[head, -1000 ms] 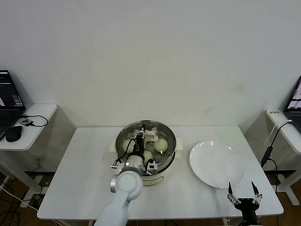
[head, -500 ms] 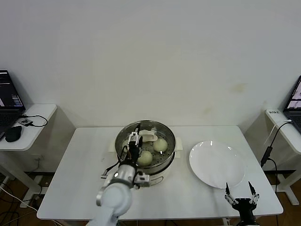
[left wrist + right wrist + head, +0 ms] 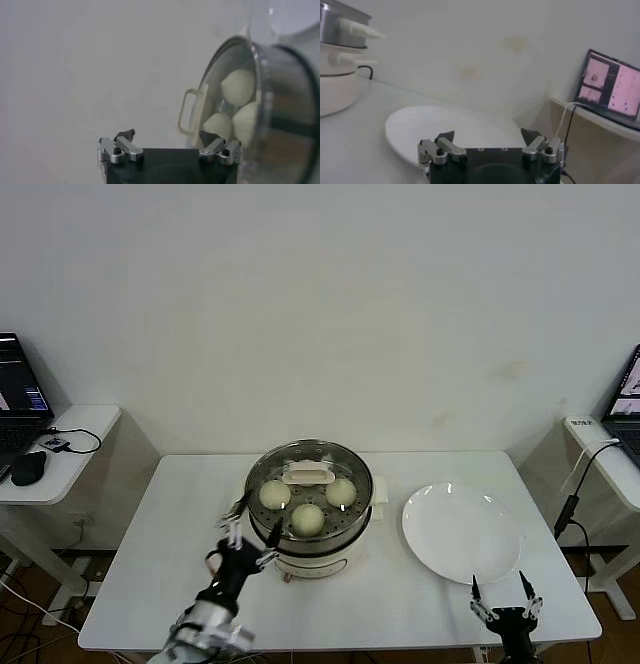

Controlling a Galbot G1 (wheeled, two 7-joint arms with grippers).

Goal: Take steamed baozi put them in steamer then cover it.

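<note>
A steel steamer [image 3: 310, 519] stands mid-desk [image 3: 160, 544] with its glass cover [image 3: 309, 474] already on, and three baozi [image 3: 308, 519] show through it. The left claw [image 3: 243, 536], jaws wide and empty, hovers just beside the pot's left front, the cover up and beyond it. The risk as I judge it: a sideways swing of this arm could clip the pot or jolt the cover askew. The right claw [image 3: 505, 612], also wide and empty, waits at the desk's near edge by a white plate [image 3: 462, 534], well apart.

Head overhead, wrists low, steamer [image 3: 310, 509] shared
</note>
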